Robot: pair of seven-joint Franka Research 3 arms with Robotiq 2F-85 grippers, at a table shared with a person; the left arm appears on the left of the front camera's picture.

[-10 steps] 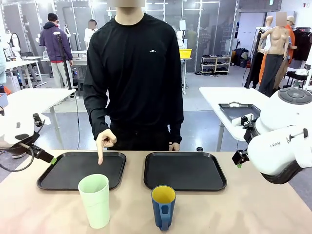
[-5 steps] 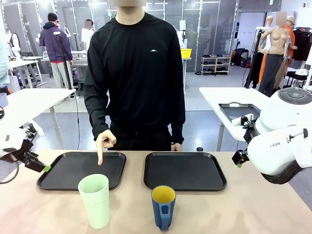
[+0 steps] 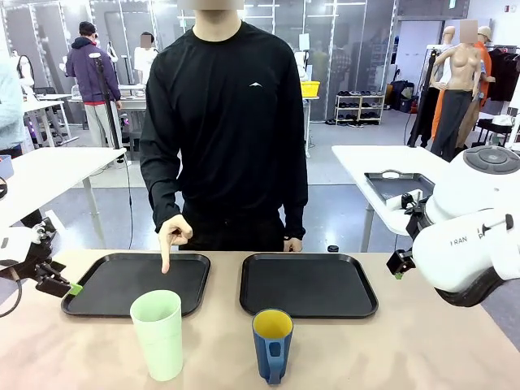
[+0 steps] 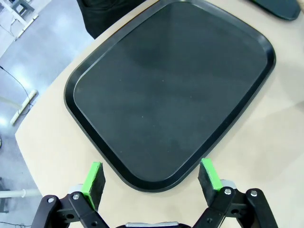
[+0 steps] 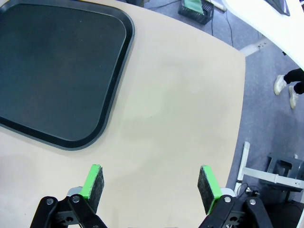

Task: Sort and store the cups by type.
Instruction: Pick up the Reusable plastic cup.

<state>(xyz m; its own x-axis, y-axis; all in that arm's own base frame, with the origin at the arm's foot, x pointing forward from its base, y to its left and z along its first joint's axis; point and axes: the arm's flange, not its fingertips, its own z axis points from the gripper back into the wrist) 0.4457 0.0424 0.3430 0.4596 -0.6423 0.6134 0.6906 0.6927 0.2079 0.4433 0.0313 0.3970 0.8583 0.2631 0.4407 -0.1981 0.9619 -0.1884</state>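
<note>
Beige table (image 5: pixel 180 95), left end effector (image 4: pixel 152 173) and right end effector (image 5: pixel 149 183) wide open, holding nothing

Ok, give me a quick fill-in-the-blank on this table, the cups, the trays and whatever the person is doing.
The person's hand points a finger down at the black tray behind the ____. The blue mug is ____ inside. The mint-green tumbler stands ____ than the mug. The left tool has its jaws ____.
Missing words: tumbler; yellow; taller; open.
</note>
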